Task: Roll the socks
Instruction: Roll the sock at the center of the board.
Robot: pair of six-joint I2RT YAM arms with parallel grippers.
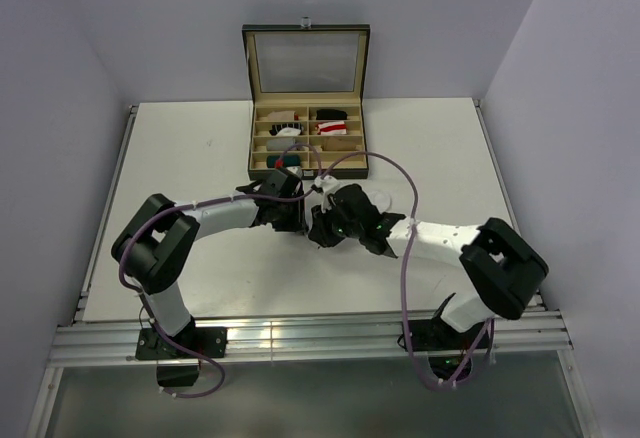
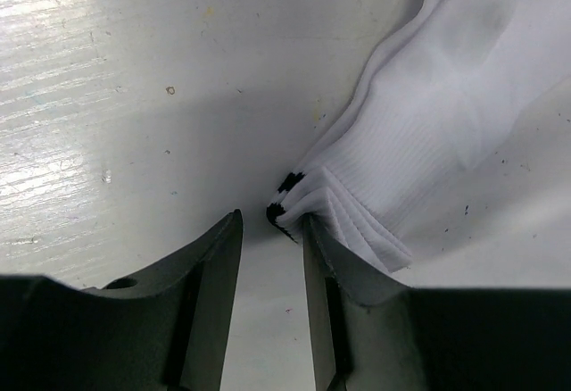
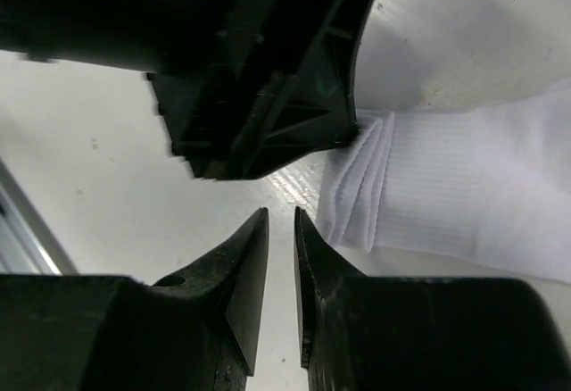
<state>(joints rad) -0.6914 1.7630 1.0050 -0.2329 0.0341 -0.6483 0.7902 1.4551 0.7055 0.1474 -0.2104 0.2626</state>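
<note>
- The white sock (image 2: 446, 96) lies flat on the table (image 1: 200, 148), where my two pincers meet in front of the open compartment case (image 1: 306, 30).
- My left pincer (image 2: 272, 221) stands narrowly parted and holds nothing. The sock's folded cuff (image 2: 348, 212) touches the tip of one finger.
- My right pincer (image 3: 281, 214) is parted by a slit and is empty. The cuff lies just beyond its tips, to one side.
- Dark cuff stripes (image 2: 290, 181) show at the left pincer's gap.

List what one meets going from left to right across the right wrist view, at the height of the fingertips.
Bare table → right gripper → white sock, with its folded cuff first.
</note>
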